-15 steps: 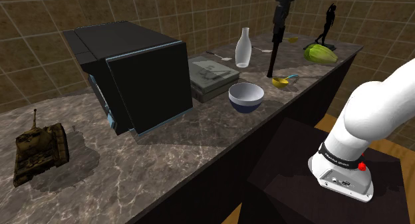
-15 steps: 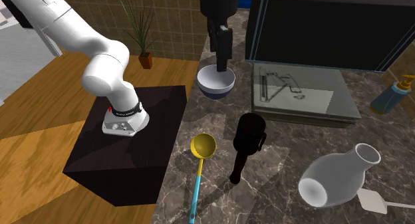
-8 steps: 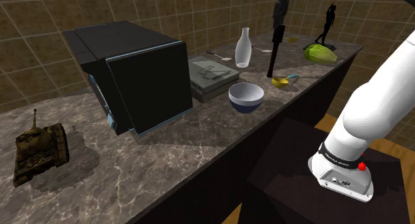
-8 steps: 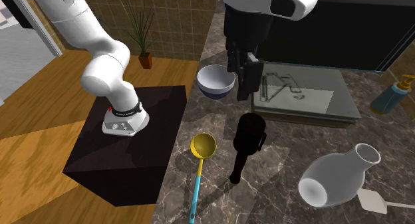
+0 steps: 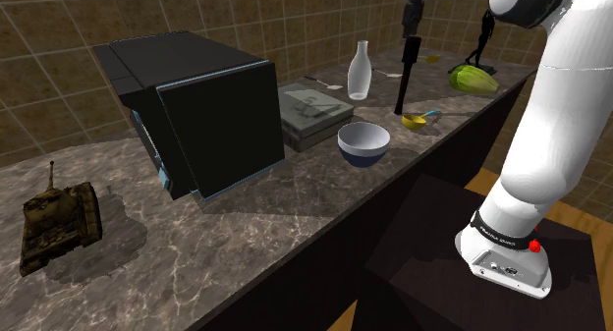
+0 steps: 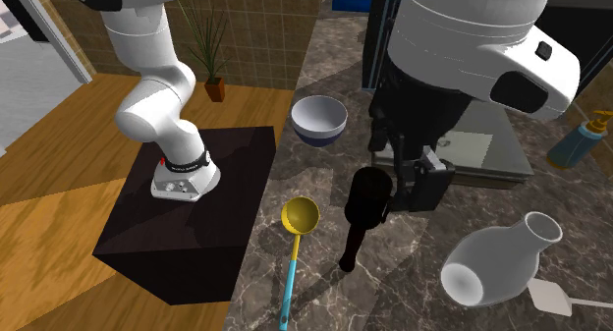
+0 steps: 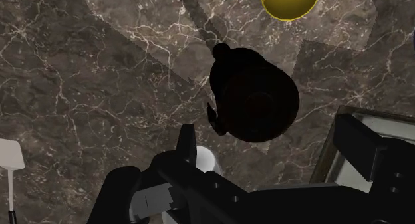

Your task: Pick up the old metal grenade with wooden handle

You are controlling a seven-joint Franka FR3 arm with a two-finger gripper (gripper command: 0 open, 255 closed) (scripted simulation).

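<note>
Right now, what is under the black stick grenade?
Dark marble counter: the stick grenade stands upright on it, handle down. In the wrist view the handle's foot shows past its head, up and to the left.

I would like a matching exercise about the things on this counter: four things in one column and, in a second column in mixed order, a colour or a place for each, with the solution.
Things
1. grenade
2. ladle
3. bowl
4. toy tank

Descriptions
A. white inside, blue outside
B. brownish, at the shoulder view's left end of the counter
C. all black, standing on end
D. yellow cup, blue handle

Pairs: 1-C, 2-D, 3-A, 4-B
</note>
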